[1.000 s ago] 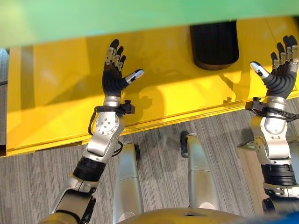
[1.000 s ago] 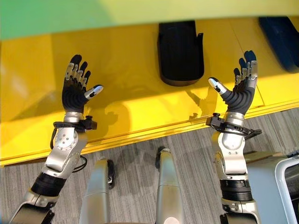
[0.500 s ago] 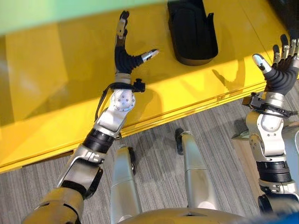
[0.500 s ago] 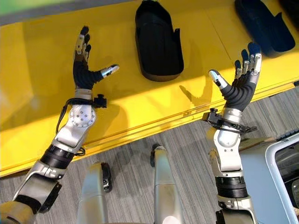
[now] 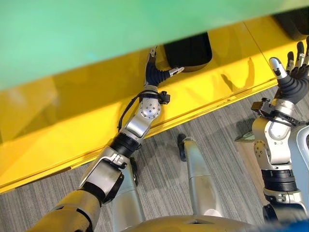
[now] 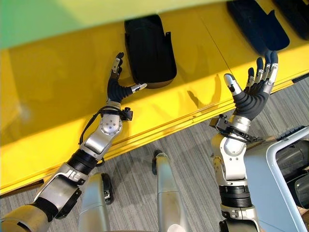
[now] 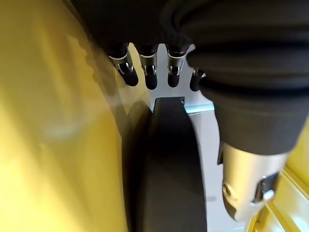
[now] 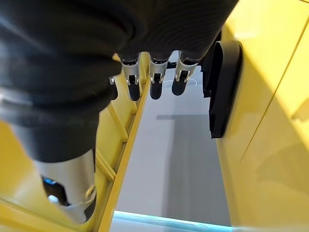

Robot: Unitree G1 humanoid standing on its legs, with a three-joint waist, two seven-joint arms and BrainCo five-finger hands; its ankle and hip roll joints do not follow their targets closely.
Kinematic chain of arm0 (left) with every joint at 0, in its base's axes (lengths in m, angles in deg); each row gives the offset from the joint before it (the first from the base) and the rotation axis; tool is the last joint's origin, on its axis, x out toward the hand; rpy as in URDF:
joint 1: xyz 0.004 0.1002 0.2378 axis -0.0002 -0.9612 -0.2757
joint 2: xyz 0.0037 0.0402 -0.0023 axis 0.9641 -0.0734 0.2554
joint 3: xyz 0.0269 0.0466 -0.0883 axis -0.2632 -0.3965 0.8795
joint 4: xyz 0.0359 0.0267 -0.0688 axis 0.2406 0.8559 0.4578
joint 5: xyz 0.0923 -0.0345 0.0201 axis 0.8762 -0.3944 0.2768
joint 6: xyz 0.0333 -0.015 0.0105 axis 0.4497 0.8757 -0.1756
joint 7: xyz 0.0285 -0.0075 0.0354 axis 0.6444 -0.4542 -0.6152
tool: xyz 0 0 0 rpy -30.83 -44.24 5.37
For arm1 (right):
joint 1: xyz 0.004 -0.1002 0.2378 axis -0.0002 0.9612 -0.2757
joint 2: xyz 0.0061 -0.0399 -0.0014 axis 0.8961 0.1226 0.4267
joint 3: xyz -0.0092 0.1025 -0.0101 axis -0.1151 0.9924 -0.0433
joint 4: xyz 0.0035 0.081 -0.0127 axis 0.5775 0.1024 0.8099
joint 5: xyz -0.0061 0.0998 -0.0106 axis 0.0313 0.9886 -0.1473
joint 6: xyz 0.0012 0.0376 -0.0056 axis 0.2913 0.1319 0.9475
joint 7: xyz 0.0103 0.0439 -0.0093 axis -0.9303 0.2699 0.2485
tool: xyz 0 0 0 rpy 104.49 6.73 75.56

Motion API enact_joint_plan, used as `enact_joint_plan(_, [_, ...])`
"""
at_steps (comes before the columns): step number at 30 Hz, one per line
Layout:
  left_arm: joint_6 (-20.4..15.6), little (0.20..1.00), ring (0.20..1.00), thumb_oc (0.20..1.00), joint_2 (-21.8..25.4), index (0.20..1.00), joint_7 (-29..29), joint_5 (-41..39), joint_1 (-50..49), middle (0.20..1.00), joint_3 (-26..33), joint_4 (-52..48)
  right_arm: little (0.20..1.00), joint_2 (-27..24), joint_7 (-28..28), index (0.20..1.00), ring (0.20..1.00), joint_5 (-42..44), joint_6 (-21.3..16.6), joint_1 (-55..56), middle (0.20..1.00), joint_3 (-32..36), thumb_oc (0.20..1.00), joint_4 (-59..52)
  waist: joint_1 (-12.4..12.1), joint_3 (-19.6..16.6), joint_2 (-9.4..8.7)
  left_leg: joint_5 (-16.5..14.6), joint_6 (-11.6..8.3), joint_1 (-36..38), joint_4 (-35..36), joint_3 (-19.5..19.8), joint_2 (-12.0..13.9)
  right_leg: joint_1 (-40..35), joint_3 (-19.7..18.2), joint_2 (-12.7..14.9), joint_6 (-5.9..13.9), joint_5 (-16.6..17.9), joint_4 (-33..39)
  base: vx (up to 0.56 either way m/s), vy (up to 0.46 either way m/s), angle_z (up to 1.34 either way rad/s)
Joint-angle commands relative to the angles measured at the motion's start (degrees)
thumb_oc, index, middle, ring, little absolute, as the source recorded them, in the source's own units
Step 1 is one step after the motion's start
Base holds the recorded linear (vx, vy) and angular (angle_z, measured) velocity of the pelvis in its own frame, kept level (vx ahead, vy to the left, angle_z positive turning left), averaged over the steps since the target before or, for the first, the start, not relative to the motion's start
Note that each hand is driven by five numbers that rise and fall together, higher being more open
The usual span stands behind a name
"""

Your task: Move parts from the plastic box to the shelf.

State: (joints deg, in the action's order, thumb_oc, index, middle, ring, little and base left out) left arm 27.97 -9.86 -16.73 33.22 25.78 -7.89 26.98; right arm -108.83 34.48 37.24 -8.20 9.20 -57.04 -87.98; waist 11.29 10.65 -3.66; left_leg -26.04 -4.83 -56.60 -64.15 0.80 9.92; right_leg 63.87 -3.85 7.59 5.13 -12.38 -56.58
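Part [image 6: 149, 50] lies on the yellow shelf [image 6: 58, 96]; left hand [image 6: 117, 87], spread wide and empty, sits just beside it. Nudge gently, fingers straight. Right hand [image 6: 253, 94] hovers wide, well apart from the part.

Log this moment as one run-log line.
left hand: open, beside black part on yellow shelf | right hand: open, empty, raised

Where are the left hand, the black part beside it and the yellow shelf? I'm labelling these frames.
left hand [image 6: 116, 88]: right eye view, on its dark ribbed palm.
black part [image 6: 148, 48]: right eye view, on the middle of its top face.
yellow shelf [image 6: 53, 96]: right eye view, on a bare stretch of its surface.
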Motion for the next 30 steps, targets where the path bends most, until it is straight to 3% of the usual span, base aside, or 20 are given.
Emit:
enact_joint_plan(1, [-1.48, 1.000, 1.000, 1.000, 0.12, 1.000, 0.43, -2.16, 0.13, 1.000, -1.21, 2.15, 1.000, 0.19, 0.89, 1.000, 1.000, 0.54, -4.71, -0.39, 1.000, 2.39, 1.000, -7.64, 0.29, 1.15, 0.62, 2.65, -0.11, -0.87, 2.86, 6.02, -0.39, -2.60, 0.48, 0.87, 0.37, -1.32, 1.69, 0.00, 0.000, 0.00])
enact_joint_plan(30, [-0.27, 1.000, 1.000, 1.000, -3.22, 1.000, 5.69, -1.49, -0.36, 1.000, -7.40, 2.67, 1.000, 0.27, 0.92, 1.000, 1.000, 0.68, -4.95, 0.82, 1.000, 2.69, 1.000, -9.51, 0.63, 2.22, 0.75, 2.21, 0.14, -1.47, 1.96, 5.64, -0.46, -1.81, -0.29, 0.38, 0.20, -1.56, 0.77, 0.00, 0.000, 0.00])
